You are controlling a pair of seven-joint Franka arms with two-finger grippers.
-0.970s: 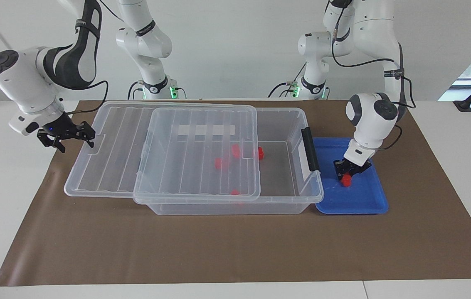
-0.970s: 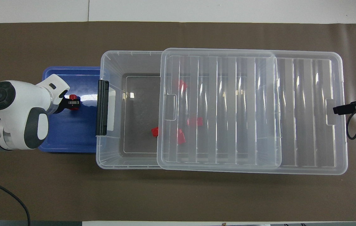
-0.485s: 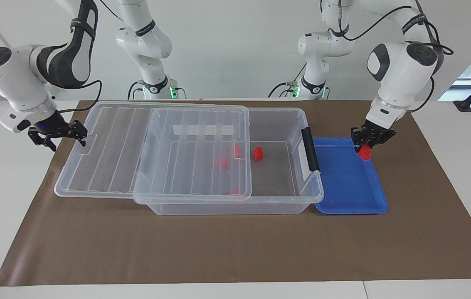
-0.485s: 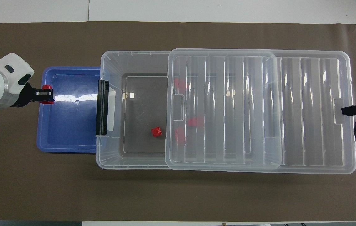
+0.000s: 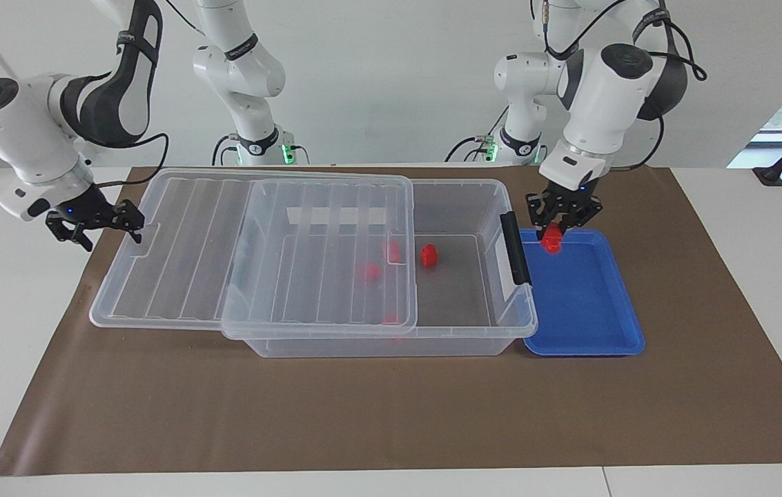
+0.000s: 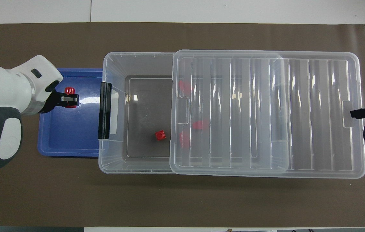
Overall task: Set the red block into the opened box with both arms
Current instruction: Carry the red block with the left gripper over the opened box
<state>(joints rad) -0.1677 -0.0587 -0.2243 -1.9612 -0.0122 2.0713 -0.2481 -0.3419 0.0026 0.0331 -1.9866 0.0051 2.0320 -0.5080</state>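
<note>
Left claw (image 5: pixel 563 222) carries the red block (image 5: pixel 553 239) above the blue tray (image 5: pixel 587 304).
Facing view: clamped block hangs just beside the box (image 5: pixel 480 276) latch end. Overhead view: right claw (image 6: pixel 358 112), fingers spread, holds nothing, at the slid-back lid (image 6: pixel 266 109) edge.

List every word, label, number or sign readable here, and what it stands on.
None can be read.
Whitish label strip on the box: no legible print.
Black bands on the arms: lettering too small to read.
</note>
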